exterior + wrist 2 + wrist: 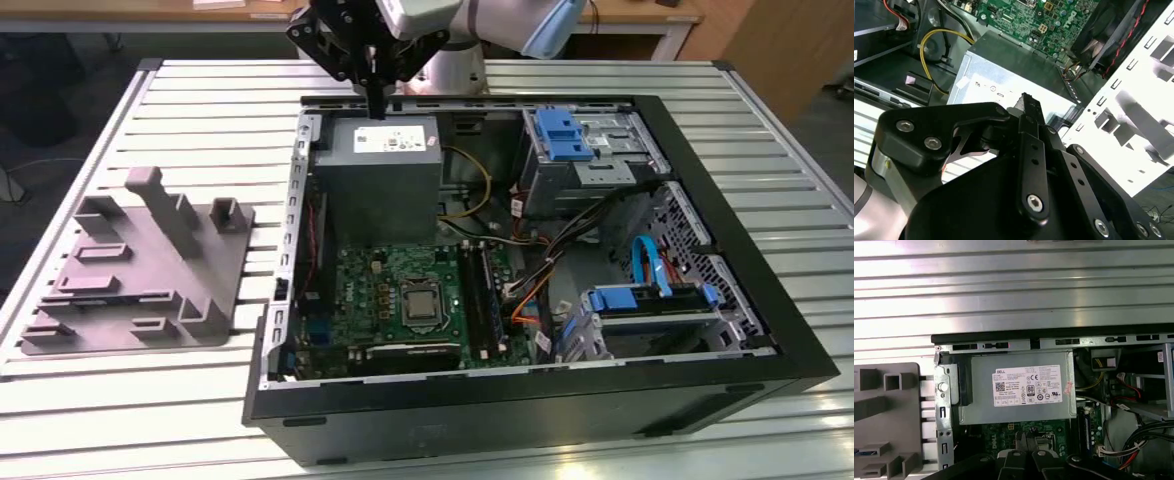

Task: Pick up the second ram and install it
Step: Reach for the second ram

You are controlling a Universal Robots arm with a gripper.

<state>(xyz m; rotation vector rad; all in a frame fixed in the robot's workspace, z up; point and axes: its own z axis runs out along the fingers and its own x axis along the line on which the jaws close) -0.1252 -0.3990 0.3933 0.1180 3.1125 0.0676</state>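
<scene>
My gripper (pixel 378 104) hangs above the far end of the open computer case (pixel 747 330), over the grey power supply (pixel 380 160). Its fingers are shut together with nothing between them, as the second wrist view shows at the gripper (pixel 1026 102). On the green motherboard (pixel 387 300), a dark memory stick (pixel 473 290) stands in a slot to the right of the processor. A sliver of dark blue (pixel 860 451) shows in a slot of the grey fixture (pixel 147 270); I cannot tell whether that is the second ram.
The case lies on its side on a slatted metal table (pixel 200 90). Blue drive cages (pixel 567 135) and loose cables (pixel 574 240) fill its right half. The fixture with upright posts stands on the exterior view's left, apart from the case.
</scene>
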